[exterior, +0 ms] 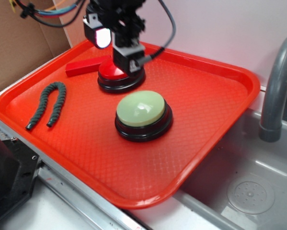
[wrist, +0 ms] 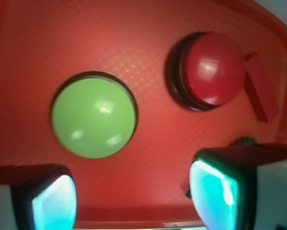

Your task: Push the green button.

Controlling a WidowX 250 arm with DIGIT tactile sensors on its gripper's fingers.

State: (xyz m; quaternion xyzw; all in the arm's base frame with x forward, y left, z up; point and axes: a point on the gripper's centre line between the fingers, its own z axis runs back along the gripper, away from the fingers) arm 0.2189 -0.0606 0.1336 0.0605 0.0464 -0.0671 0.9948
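Green button (exterior: 140, 109): it sits near the middle of the red tray (exterior: 215, 124), upright on its black base, with free tray around it.
Handling: I judge the dome as hard, smooth plastic, a little slippery, with a spring under it. The base looks wide and low, so it should not tip. It needs no hold at all, only a press.
Where to press: the top centre of the dome, straight down. A press near the rim could slide off or push the button along the tray.
Red button (exterior: 115, 73): same shape, just behind the green one, apart from it. I must not touch this one.
My claw (wrist: 133, 199): released, the two pads spread with nothing between them. In the exterior view it hangs above the red button, not above the green.
Red block (exterior: 85, 67): flat, beside the red button at the tray's back.
Rope (exterior: 49, 104): dark, bent in a U, well apart on the tray's left side.
Faucet (exterior: 277, 91): grey, outside the tray, over the sink.
Next, in my judgement: move forward until the claw is over the green dome, then go down.
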